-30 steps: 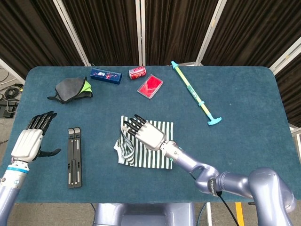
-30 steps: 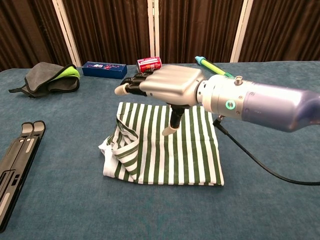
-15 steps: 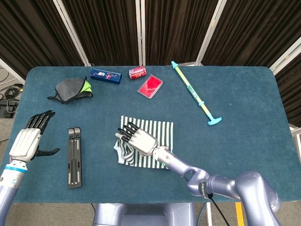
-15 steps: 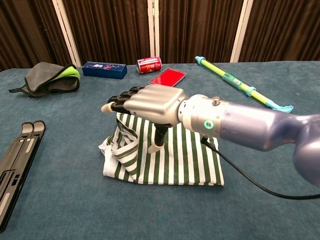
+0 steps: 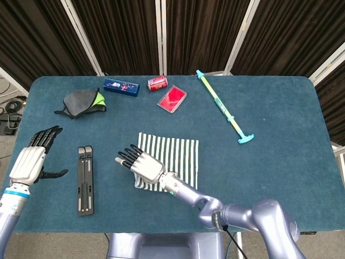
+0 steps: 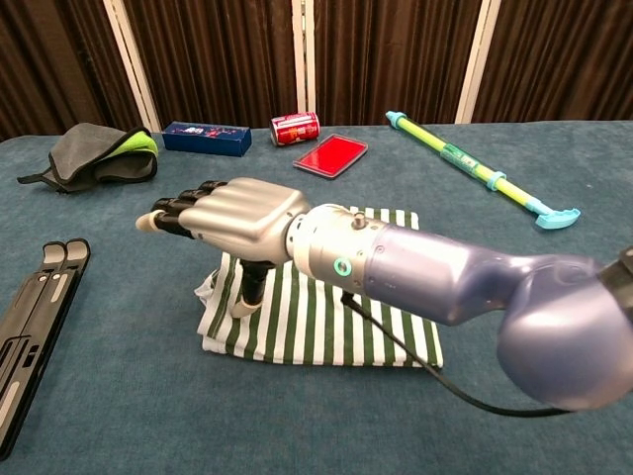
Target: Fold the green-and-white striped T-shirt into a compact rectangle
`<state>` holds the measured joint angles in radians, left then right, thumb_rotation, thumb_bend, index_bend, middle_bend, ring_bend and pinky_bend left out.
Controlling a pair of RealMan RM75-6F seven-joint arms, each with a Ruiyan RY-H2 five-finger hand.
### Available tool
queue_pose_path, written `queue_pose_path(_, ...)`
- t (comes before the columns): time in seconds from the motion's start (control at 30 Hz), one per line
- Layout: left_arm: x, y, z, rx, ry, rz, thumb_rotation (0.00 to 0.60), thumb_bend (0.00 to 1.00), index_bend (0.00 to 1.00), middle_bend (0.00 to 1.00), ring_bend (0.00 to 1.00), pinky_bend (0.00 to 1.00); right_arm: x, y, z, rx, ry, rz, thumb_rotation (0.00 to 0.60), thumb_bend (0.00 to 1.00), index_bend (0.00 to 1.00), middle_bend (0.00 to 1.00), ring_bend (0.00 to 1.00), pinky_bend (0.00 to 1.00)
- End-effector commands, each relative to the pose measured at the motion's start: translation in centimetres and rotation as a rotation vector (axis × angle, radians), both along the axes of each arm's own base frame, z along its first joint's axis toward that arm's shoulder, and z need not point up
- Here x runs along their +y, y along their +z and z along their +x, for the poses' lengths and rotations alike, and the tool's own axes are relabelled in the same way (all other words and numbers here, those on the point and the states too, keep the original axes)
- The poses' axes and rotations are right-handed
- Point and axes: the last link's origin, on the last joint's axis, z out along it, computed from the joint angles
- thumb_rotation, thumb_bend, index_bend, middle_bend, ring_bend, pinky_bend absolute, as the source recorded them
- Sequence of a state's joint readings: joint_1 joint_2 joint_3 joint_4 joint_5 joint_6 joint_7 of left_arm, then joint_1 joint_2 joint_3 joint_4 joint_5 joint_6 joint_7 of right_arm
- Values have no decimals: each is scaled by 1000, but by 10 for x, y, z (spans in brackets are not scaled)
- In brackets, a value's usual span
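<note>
The green-and-white striped T-shirt (image 5: 175, 156) (image 6: 336, 322) lies folded on the blue table, near the front middle. My right hand (image 5: 138, 163) (image 6: 223, 213) hovers flat over its left edge, fingers stretched out to the left and holding nothing; its thumb points down toward the cloth. In the chest view the hand and forearm hide the shirt's upper left part. My left hand (image 5: 32, 159) is off at the table's left edge, fingers apart and empty, far from the shirt.
A black folding stand (image 5: 84, 179) (image 6: 25, 332) lies left of the shirt. Along the back are a grey-and-green cloth (image 5: 83, 101), a blue box (image 5: 121, 86), a red can (image 5: 157, 82), a red case (image 5: 172, 99) and a long green-yellow stick (image 5: 223, 108).
My right hand has swept left across the shirt to its left edge. The raised fold at the shirt's left side now lies flatter. My left hand has barely moved.
</note>
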<state>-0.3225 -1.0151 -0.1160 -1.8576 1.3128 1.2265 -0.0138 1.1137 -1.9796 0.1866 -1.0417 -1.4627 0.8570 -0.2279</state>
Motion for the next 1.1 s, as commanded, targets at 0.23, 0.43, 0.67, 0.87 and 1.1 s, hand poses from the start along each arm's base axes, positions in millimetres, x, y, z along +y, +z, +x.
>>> queue_pose_path(0.23,0,1,0,-4,-2,-1,600,0,0,0,0,0,2,0,5,-4,28,-8,600,0,56,0,0,0)
queue_pose_path(0.43,0,0,0,-3,-4,-5,600,0,0,0,0,0,-5,23,4,-42,42,-33,600,0,58,0,0,0)
queue_pose_path(0.67,-2,-2,1,5,-7,-9,600,0,0,0,0,0,-17,71,-16,-39,68,-125,600,0,58,0,0,0)
queue_pose_path(0.87,-4,-3,2,20,-13,-1,600,0,0,0,0,0,-30,129,-64,33,91,-270,600,0,58,0,0,0)
queue_pose_path(1.1,-10,-4,4,45,-43,30,600,0,0,0,0,0,-28,197,-132,31,21,-410,600,0,39,0,0,0)
